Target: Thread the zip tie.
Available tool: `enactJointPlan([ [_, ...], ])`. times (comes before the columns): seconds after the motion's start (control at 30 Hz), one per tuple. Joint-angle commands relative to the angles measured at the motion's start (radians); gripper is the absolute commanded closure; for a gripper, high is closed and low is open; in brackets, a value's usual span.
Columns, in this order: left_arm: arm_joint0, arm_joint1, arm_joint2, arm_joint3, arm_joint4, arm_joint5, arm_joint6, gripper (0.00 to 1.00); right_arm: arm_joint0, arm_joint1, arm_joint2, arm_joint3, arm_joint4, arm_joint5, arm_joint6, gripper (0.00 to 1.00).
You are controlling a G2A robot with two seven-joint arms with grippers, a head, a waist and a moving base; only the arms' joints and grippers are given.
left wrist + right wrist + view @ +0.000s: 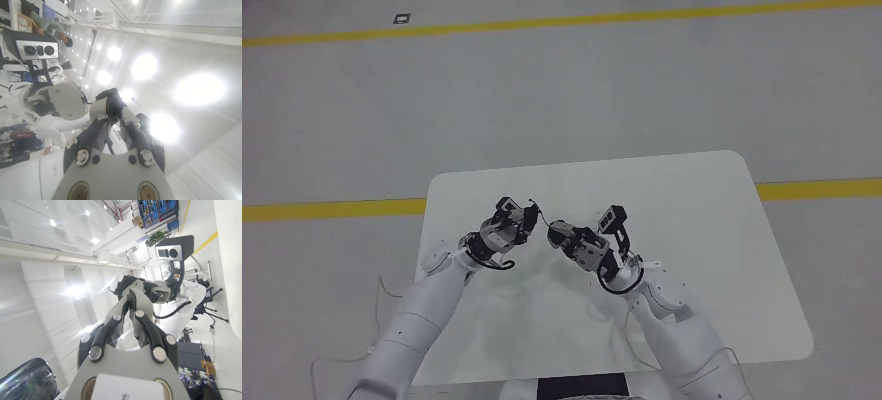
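Both closed: your left pincer (112,99) clamps the zip tie (109,132), right pincer (130,294) pinched shut just opposite, tips facing to aid threading.

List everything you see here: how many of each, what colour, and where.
zip tie: one, black, between the two grippers, above the table
table: one, white, under the arms
floor: one, grey, around the table
lines: two, yellow, on the floor
marker: one, dark, on the floor by the far line
left gripper: one, grey and black, shut on the zip tie
right gripper: one, grey and black, shut on the zip tie, facing the left gripper
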State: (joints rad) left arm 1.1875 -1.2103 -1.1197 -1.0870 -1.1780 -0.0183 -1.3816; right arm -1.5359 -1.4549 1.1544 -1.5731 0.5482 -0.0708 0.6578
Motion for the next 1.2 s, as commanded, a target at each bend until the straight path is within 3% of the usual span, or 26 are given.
enactJointPlan([
  [0.0, 0.0, 0.0, 0.0, 0.0, 0.0, 0.0, 0.0, 1.0, 0.0, 0.002, -0.001, -0.001, -0.002, -0.002, -0.003, 1.0],
  [1.17, 0.0, 0.0, 0.0, 0.0, 0.0, 0.0, 0.0, 1.0, -0.022, 0.038, 0.016, -0.026, -0.052, -0.027, -0.094, 1.0],
])
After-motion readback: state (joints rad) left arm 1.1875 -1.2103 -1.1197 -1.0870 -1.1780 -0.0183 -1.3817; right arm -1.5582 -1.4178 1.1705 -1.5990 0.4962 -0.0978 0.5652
